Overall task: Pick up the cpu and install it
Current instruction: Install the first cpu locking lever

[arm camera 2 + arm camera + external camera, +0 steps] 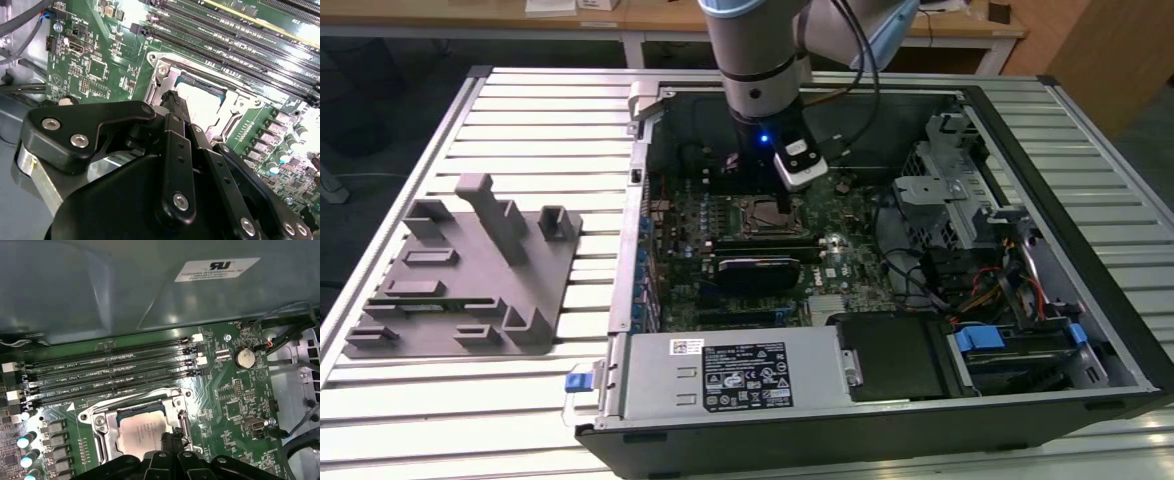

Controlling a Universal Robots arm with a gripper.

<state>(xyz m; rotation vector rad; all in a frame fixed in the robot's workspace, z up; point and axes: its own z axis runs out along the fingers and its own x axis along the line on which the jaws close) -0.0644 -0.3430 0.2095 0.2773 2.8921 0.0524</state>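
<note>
The cpu (142, 432) (200, 102), a flat square chip with a pale metal top, lies flat inside the motherboard socket's metal frame (100, 420) (165, 67). My gripper (171, 440) (172, 97) hangs just over one edge of the chip, with its black fingers drawn together and nothing visibly between them. In the exterior view the arm reaches down into the open computer case, and the gripper (781, 205) is right above the socket (754, 215).
Memory slots (110, 370) run beside the socket, close to the case wall (100, 290). A power supply (734, 375), a drive cage (961, 200) and loose cables (987, 290) crowd the case. A grey fixture (467, 270) sits on the slatted table at the exterior view's left.
</note>
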